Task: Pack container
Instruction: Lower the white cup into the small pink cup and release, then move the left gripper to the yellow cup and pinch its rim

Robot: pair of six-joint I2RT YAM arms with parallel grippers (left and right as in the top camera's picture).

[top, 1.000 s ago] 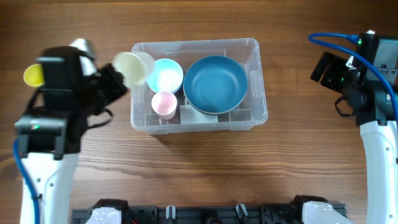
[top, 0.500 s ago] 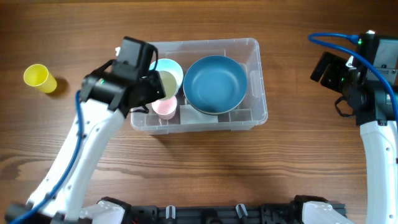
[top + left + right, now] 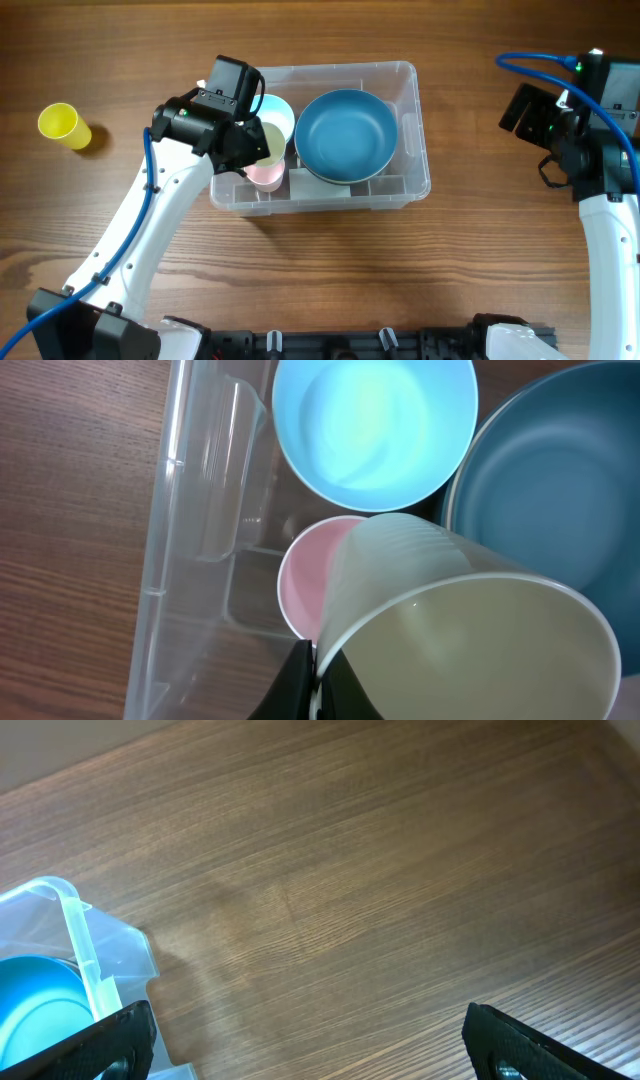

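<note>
The clear plastic container (image 3: 400, 190) sits at the table's middle. It holds a large blue bowl (image 3: 346, 134), a light-blue bowl (image 3: 275, 112) and a pink cup (image 3: 266, 176). My left gripper (image 3: 252, 150) is shut on the rim of a pale cream cup (image 3: 470, 630) and holds it tilted just above the pink cup (image 3: 305, 580), inside the container's left end (image 3: 190, 550). My right gripper (image 3: 310, 1045) is open and empty over bare table, right of the container's corner (image 3: 75, 920).
A yellow cup (image 3: 63, 125) stands on the table at the far left, apart from the container. The right arm (image 3: 590, 110) stands at the far right. A black rail (image 3: 330, 345) runs along the front edge.
My left gripper has carried the cream cup from outside the container's left edge rightward, in over the pink cup. The right arm has not moved.
</note>
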